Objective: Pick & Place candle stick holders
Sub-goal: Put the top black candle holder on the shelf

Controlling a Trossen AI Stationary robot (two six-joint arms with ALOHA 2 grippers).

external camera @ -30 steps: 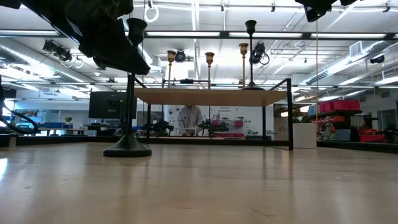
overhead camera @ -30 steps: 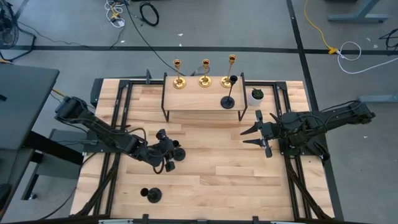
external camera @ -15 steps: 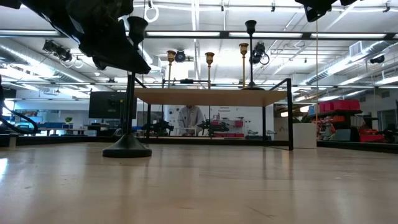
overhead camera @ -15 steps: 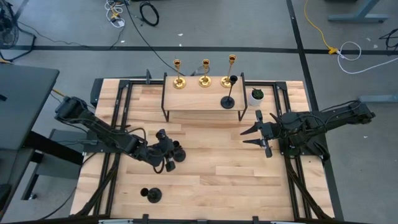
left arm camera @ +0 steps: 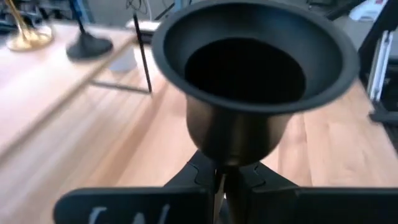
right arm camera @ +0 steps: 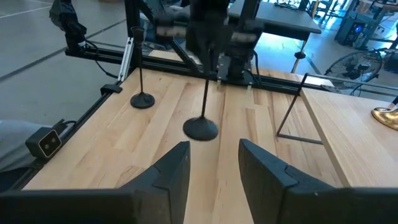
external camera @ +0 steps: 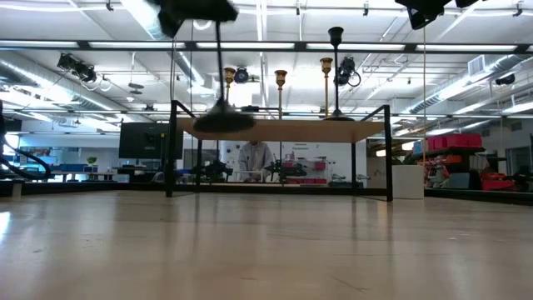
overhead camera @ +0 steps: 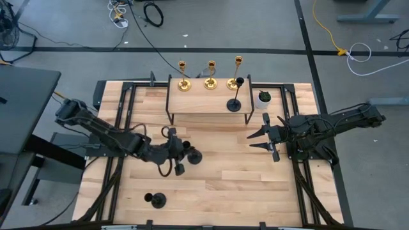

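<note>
Lifted since the earlier frame: black candle stick holder [external camera: 218, 83], formerly standing on the surface [overhead camera: 243, 179], now clear of it and carried toward the raised shelf [overhead camera: 204, 102]. Left tool [overhead camera: 181, 155]: clamped on the holder's thin stem just beneath the top cup, held over mid-surface. Right tool [overhead camera: 260, 140]: fingers apart, waiting near the shelf's right end. Shelf contents: three gold candle stick holders [overhead camera: 210, 75] in a row at the back, one black holder [overhead camera: 235, 102] near the right front. Second loose black holder [overhead camera: 156, 200]: standing on the surface near the front left. Small potted plant [overhead camera: 263, 98]: just right of the shelf. Step judged: transport. Next move calls for more height to clear the shelf edge, then an upright set-down in a free spot.
</note>
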